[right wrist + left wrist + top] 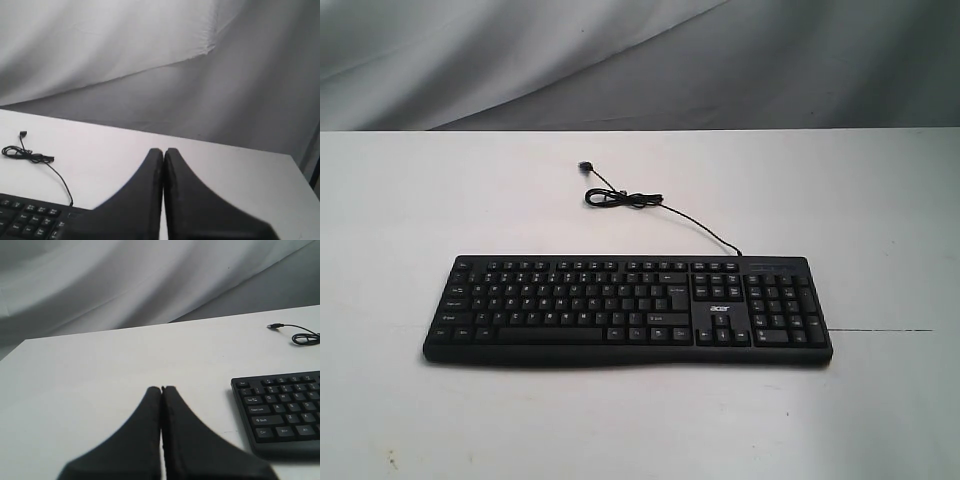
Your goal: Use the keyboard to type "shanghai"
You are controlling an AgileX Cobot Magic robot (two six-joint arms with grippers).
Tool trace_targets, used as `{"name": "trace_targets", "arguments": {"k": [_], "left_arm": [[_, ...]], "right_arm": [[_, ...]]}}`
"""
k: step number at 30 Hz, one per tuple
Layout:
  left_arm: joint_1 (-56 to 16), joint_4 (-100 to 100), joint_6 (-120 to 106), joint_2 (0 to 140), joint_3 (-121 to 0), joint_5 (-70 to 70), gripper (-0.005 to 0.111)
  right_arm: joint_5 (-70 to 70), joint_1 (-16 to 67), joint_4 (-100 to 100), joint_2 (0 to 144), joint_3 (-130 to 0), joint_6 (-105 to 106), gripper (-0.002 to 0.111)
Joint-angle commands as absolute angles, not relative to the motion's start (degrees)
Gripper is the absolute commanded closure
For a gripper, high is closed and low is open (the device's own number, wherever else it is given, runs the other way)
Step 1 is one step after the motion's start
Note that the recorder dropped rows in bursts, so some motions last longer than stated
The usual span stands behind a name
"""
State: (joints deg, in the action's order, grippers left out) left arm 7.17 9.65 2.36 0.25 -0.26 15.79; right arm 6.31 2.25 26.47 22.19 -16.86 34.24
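Observation:
The black keyboard with white legends and an "acer" logo lies flat on the white table, number pad to the right. Its thin cable coils behind it. Neither arm shows in the exterior view. In the left wrist view my left gripper is shut, empty, hovering off the keyboard's Esc and Ctrl end. In the right wrist view my right gripper is shut and empty; only a corner of the keyboard shows beside it.
The white table ends at a far edge with grey draped cloth behind. The cable's plug rests on the table behind the keyboard. A faint seam line runs right of the keyboard.

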Motion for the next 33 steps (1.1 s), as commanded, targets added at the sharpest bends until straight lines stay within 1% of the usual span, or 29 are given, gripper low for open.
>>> {"name": "trace_targets", "arguments": {"k": [1,4,5,15,19,22,27,33], "left_arm": [[6.75,9.55,2.62,0.00,0.00,15.22,0.107],[6.75,9.55,2.62,0.00,0.00,15.22,0.107],[6.75,9.55,2.62,0.00,0.00,15.22,0.107],[6.75,9.55,2.62,0.00,0.00,15.22,0.107],[6.75,9.55,2.62,0.00,0.00,15.22,0.107],[6.75,9.55,2.62,0.00,0.00,15.22,0.107],[6.75,9.55,2.62,0.00,0.00,15.22,0.107],[6.75,9.55,2.62,0.00,0.00,15.22,0.107]], "right_arm": [[2.67,1.80,20.66,25.50,-16.41,30.14,0.108],[1.79,0.51,-1.43,24.24,-16.09,9.77,0.108],[1.79,-0.53,-4.93,23.01,-14.86,4.40,0.108],[4.30,-2.19,-4.92,8.57,-0.23,2.48,0.108],[7.15,-2.19,-4.92,5.16,0.00,2.48,0.108],[12.38,-2.19,-4.92,2.25,0.00,2.48,0.108],[16.98,-2.19,-1.25,2.12,0.00,2.48,0.108],[17.61,-2.19,0.66,2.12,0.00,2.48,0.108]]}}
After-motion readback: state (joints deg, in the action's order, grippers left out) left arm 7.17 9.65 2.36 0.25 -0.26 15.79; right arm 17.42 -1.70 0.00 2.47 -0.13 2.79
